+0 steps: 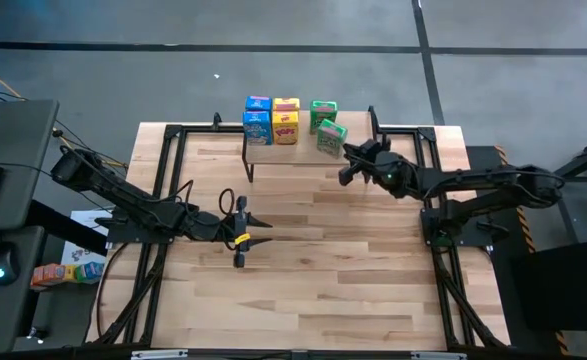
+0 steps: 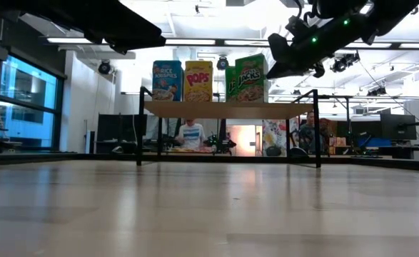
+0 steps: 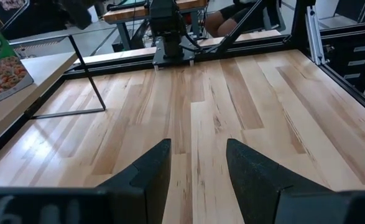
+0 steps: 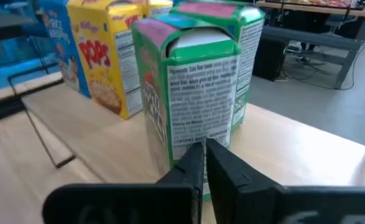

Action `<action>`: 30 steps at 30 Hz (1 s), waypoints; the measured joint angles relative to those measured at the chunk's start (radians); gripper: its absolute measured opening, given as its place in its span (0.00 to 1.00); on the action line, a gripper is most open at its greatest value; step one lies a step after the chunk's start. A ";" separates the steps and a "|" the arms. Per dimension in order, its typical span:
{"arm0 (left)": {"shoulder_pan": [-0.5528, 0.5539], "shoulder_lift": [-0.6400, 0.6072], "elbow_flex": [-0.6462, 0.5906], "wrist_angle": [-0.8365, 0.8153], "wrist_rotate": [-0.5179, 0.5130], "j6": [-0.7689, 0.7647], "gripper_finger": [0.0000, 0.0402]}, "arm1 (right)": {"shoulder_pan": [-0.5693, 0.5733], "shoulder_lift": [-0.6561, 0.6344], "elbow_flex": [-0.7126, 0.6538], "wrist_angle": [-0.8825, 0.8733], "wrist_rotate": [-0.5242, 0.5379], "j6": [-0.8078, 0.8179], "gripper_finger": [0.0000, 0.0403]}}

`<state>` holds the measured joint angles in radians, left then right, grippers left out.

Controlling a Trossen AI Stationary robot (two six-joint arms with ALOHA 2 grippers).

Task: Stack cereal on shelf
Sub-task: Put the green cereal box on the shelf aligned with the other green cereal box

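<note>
Several small cereal boxes stand upright on the shelf [image 1: 293, 152] by the table's far edge: blue [image 1: 258, 118], yellow [image 1: 286, 122] and two green. The farther green box [image 1: 323, 112] stands in line with them. The nearer green box [image 4: 188, 99] stands turned at an angle in front of it [image 1: 331, 136]. My right gripper [image 4: 204, 155] is shut, level with the shelf top, its tips at the nearer green box's narrow side panel. My left gripper [image 1: 263, 231] is open over the bare tabletop left of centre, touching nothing. My right gripper's shut fingertips [image 4: 194, 158] point level at the low part of the nearer green box's printed side panel [image 4: 198, 134], coming from the table's right and near side. I cannot tell whether they touch it. The box stands upright on the shelf board [image 4: 294, 149].
The shelf's thin black legs [image 1: 248, 165] stand on the wooden tabletop [image 1: 353, 280]. Black frame rails [image 1: 163, 180] run along the table's left and right sides. The low view shows the boxes in a row [image 2: 198, 80] on the board [image 2: 223, 109], with people and desks in the room behind.
</note>
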<state>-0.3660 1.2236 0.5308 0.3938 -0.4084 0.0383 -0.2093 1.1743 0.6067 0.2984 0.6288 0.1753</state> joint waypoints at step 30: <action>0.034 0.000 0.000 -0.006 0.001 -0.008 0.36 | -0.134 0.136 0.000 0.279 -0.119 0.008 0.00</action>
<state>-0.3321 1.2236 0.5308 0.3874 -0.4076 0.0303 -0.3432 1.3098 0.6067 0.5773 0.5096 0.1833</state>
